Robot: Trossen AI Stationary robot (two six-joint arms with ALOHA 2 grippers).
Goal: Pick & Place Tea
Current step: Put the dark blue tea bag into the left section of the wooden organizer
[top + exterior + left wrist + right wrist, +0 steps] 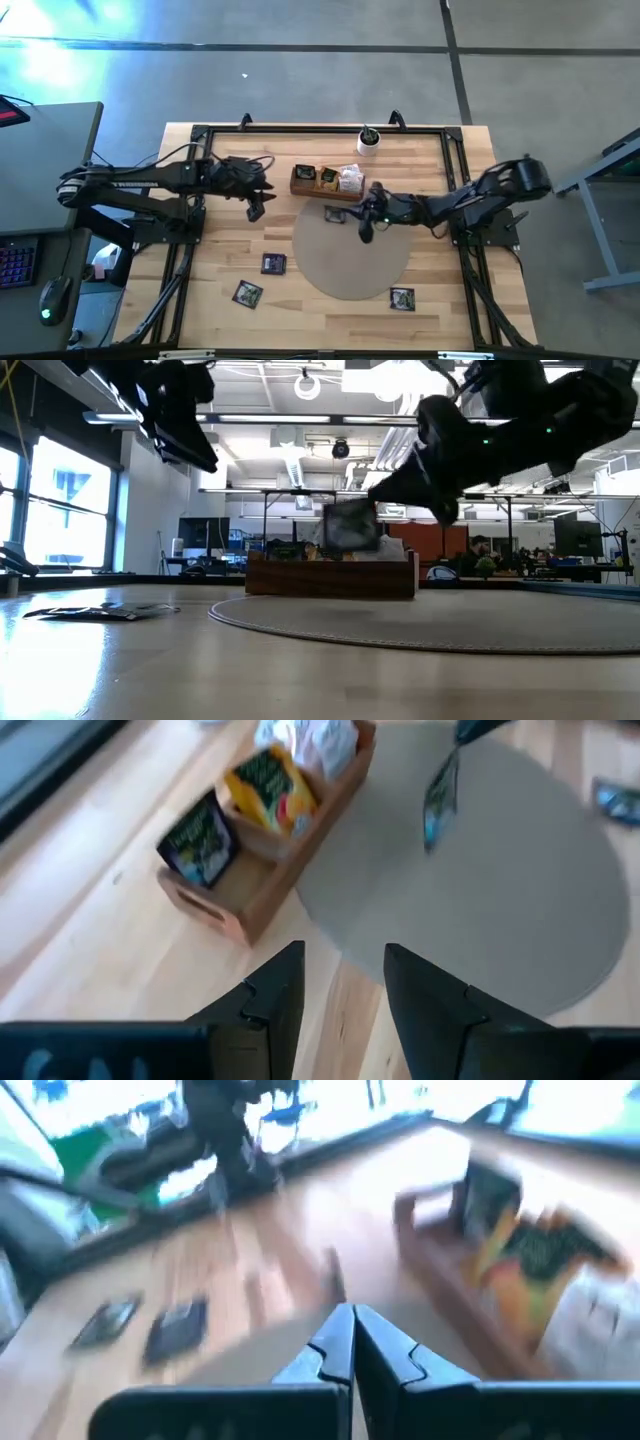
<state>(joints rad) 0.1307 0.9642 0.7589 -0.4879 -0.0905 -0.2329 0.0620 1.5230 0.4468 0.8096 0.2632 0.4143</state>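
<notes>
I have the right tool [366, 228] pinched shut on a small dark flat tea sachet [350, 525], which hangs on edge from its tips just short of the low wooden tray with compartments [301, 186]. That puts me mid-carry, over the round grey mat [350, 270] and close to the drop.

Some of the job looks done: the tray ahead of this tool already holds a dark green-printed sachet [200, 842], a yellow one [272, 790] and some whitish ones [305, 740], though the exact count per compartment is hard to tell from here.

Left to do: three dark sachets lie flat on the bench, toward its near side, two of them [273, 263] [247, 293] on bare wood and one [402, 298] at the mat's near edge.

The left tool [255, 208] hangs empty, fingers [275, 995] parted, just beside the tray's other end.
</notes>
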